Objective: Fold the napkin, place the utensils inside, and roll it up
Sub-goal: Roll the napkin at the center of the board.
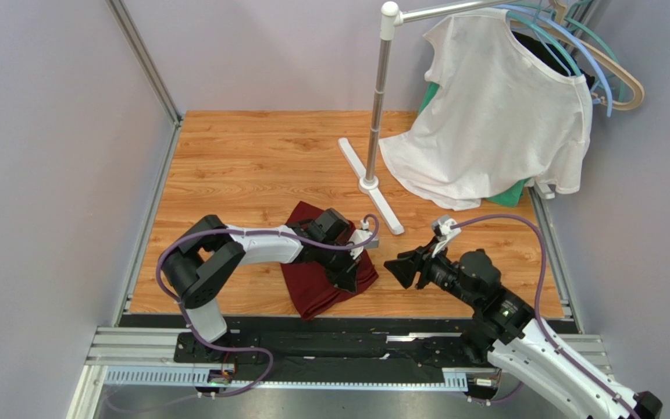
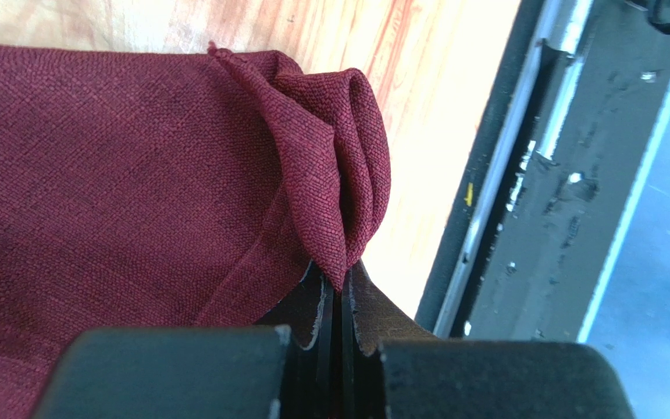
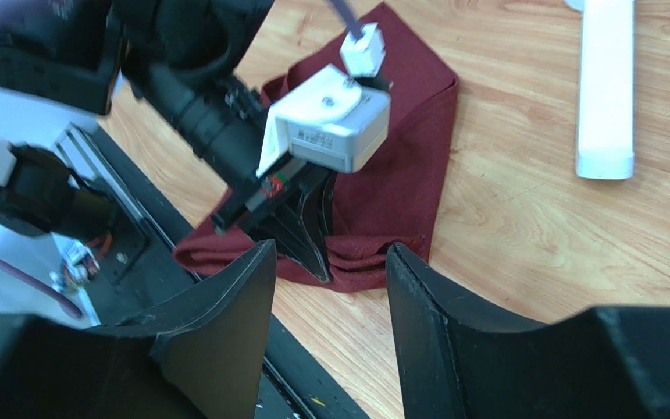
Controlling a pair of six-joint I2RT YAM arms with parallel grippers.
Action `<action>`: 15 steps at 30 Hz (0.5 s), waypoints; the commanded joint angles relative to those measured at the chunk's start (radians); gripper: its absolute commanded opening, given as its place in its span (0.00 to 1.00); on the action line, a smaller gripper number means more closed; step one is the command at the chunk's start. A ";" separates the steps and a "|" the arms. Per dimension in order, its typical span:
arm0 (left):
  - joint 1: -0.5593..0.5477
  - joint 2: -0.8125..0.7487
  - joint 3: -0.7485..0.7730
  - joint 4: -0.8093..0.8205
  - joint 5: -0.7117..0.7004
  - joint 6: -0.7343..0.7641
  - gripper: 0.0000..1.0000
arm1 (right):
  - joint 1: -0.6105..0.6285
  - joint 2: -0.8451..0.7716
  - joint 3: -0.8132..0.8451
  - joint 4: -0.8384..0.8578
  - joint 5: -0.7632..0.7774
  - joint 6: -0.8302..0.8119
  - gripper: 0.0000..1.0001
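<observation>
The dark maroon napkin [image 1: 310, 293] lies partly folded on the wooden table near the front edge. My left gripper [image 1: 347, 280] is shut on a bunched fold at the napkin's near right corner; in the left wrist view the cloth [image 2: 94, 175] rises into the closed jaws of that gripper [image 2: 345, 284]. My right gripper [image 1: 398, 266] hovers just right of the napkin, open, pointing at it with nothing between its fingers. In the right wrist view the open right gripper [image 3: 330, 262] frames the napkin's near edge [image 3: 400, 166] and the left gripper's fingers [image 3: 306, 237]. No utensils are in view.
A clothes rack stands at the back right, its white base bar [image 1: 372, 185] reaching toward the napkin, also visible in the right wrist view [image 3: 605, 87]. A white T-shirt [image 1: 496, 113] hangs from it on hangers. A black rail [image 1: 330, 336] borders the table's near edge. Grey walls enclose both sides.
</observation>
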 commanded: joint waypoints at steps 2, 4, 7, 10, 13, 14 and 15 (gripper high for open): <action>0.048 0.050 0.017 -0.082 0.178 0.015 0.00 | 0.102 0.109 -0.032 0.126 0.115 -0.128 0.53; 0.062 0.065 0.031 -0.093 0.216 0.015 0.00 | 0.122 0.181 -0.042 0.148 0.147 -0.147 0.52; 0.082 0.094 0.042 -0.104 0.264 0.020 0.00 | 0.144 0.243 -0.072 0.200 0.145 -0.168 0.52; 0.091 0.123 0.055 -0.127 0.296 0.029 0.00 | 0.154 0.269 -0.081 0.274 0.132 -0.173 0.52; 0.105 0.157 0.074 -0.151 0.331 0.035 0.00 | 0.171 0.323 -0.075 0.310 0.094 -0.203 0.52; 0.108 0.171 0.080 -0.160 0.339 0.035 0.00 | 0.180 0.361 -0.075 0.335 0.092 -0.214 0.53; 0.111 0.177 0.083 -0.165 0.345 0.056 0.00 | 0.186 0.379 -0.073 0.344 0.093 -0.229 0.53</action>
